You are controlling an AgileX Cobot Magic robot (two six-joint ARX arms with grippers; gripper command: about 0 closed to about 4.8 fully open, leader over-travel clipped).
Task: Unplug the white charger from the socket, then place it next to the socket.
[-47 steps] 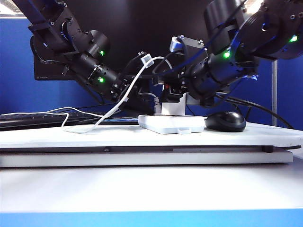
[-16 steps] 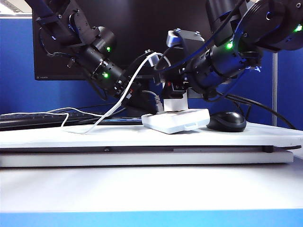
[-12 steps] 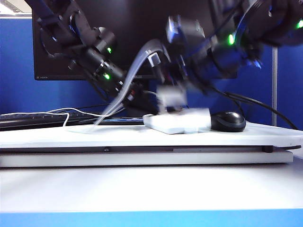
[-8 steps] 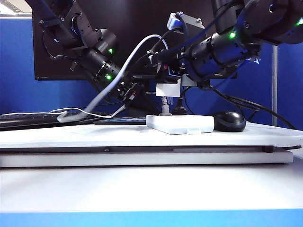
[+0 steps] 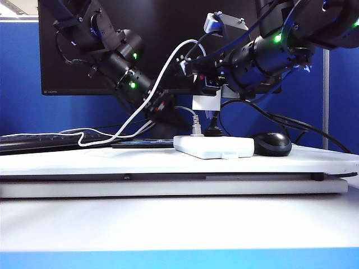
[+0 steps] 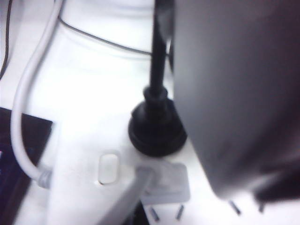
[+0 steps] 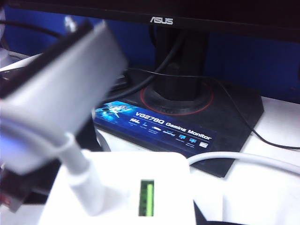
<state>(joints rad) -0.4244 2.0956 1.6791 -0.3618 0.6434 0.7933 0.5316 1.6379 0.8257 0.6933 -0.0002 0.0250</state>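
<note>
Holding the white charger [image 5: 206, 102] up in the air, the right gripper [image 5: 206, 96] sits at the end of the arm coming in from the right of the exterior view. Its claw is clamped on the block, so it's about half-wide, w/ the charger hanging straight above the socket [image 5: 213, 147] and clear of it; there's a gap between the two. Thin white cable [image 5: 162, 78] arcs up from the charger, then drops left to the table [image 5: 168, 162].

Socket lies flat on the table, tab on its front edge. Two other plugs are in it: a small white-grey plug [image 5: 196, 128] and a black plug [image 5: 212, 131] beside it. Black mouse [image 5: 272, 144] sits just right of the socket, near but can't tell if touching.

Left gripper [image 5: 164, 109] is low behind the socket's left end, arm sloping down from upper left. Its claw is shut; the left wrist view is blurred, w/ one big dark finger [image 6: 234, 93] filling much of it. The same view shows the socket top [image 6: 93, 117], black plug [image 6: 157, 136] and white-grey plug [image 6: 164, 183] close together.

Right wrist view: charger [image 7: 117, 183] close up, green USB port on it, monitor stand [image 7: 183, 70] behind, ASUS monitor [image 7: 161, 14] above
</note>
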